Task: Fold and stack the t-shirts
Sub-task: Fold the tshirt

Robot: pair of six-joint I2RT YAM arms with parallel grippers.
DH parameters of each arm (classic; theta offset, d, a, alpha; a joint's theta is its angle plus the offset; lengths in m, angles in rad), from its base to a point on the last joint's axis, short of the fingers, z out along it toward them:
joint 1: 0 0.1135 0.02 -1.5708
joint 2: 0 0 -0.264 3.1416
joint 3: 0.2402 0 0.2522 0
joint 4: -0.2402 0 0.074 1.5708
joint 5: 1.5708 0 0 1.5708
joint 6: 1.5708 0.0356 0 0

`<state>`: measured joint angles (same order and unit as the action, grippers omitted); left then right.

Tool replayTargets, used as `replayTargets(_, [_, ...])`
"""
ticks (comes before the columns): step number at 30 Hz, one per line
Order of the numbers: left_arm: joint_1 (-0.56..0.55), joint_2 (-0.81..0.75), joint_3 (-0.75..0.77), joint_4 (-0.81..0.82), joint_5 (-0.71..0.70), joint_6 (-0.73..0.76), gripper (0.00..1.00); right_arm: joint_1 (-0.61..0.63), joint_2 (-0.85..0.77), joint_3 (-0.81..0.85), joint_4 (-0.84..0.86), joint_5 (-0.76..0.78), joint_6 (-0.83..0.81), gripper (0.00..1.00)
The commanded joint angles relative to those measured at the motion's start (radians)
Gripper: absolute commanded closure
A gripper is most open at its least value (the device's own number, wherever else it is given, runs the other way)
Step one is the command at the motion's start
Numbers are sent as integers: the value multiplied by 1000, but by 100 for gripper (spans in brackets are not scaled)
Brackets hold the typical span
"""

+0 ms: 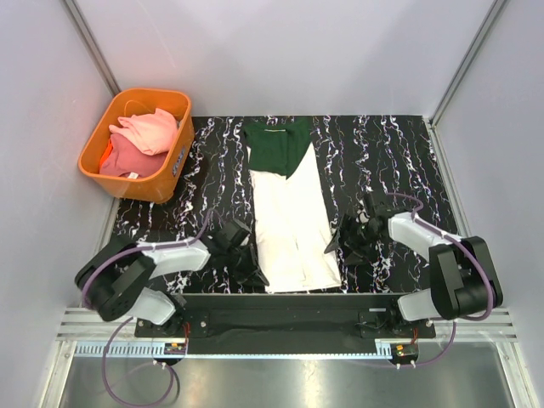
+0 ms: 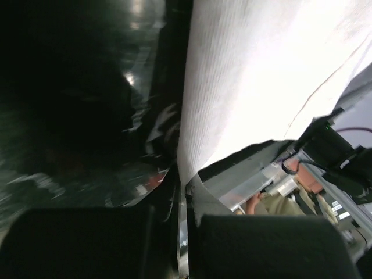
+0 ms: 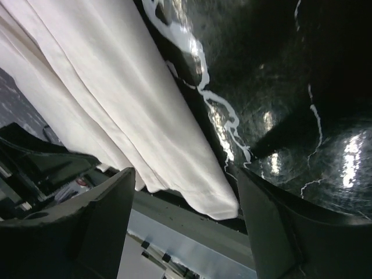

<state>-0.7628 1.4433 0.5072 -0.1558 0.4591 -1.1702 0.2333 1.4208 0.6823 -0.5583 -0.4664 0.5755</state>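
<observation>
A cream t-shirt [image 1: 293,223] lies folded into a long narrow strip down the middle of the table, its dark green collar and sleeve part [image 1: 277,144] at the far end. My left gripper [image 1: 246,255] is at the strip's near left edge. In the left wrist view its jaws [image 2: 185,232] are shut, with the corner of the cream cloth [image 2: 250,75] pinched between them. My right gripper [image 1: 337,242] stands open at the near right corner. In the right wrist view its fingers [image 3: 99,221] straddle the hem of the cream cloth [image 3: 116,87] without touching it.
An orange basket [image 1: 174,161] at the back left holds a pink t-shirt [image 1: 150,130] and a coral one [image 1: 127,159]. The table top [image 1: 382,153] is black marble-patterned, with grey walls on three sides. The arms' mounting rail [image 1: 289,316] runs along the near edge.
</observation>
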Motion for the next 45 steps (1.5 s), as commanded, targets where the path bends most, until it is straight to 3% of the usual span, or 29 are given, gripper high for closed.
replayTargets(1, [34, -79, -45, -229, -180, 115, 100, 1, -54, -70, 58, -92, 52, 22])
replayTargets(9, [34, -208, -157, -280, -165, 132, 98, 119, -115, -155, 95, -106, 133, 24])
replayTargets(10, [36, -222, -157, -295, -178, 161, 93, 141, -123, -170, 103, -104, 142, 25])
replayTargets(11, [36, -237, -150, -324, -183, 174, 78, 152, -143, -179, 112, -104, 162, 25])
replayTargets(15, [36, -352, -130, -372, -195, 195, 50, 178, -155, -222, 135, -110, 185, 31])
replayTargets(18, [34, -394, -115, -380, -204, 185, 36, 195, -140, -248, 164, -126, 193, 36])
replayTargets(22, [36, -364, -101, -367, -220, 196, 33, 207, -123, -259, 201, -120, 199, 41])
replayTargets(25, [34, -299, -79, -329, -197, 208, 35, 207, -97, -257, 219, -123, 207, 47])
replayTargets(34, [36, -204, -96, -260, -171, 225, 46, 209, -108, -286, 222, -107, 222, 47])
replayTargets(39, [36, -161, -95, -217, -151, 231, 66, 210, -120, -296, 228, -103, 230, 53])
replayTargets(41, [36, -165, -96, -215, -152, 230, 73, 212, -128, -300, 228, -104, 231, 62])
replayTargets(43, [37, -172, -96, -217, -148, 228, 86, 210, -135, -308, 225, -107, 234, 71])
replayTargets(45, [36, -187, -99, -218, -142, 228, 100, 213, -164, -316, 215, -118, 245, 88])
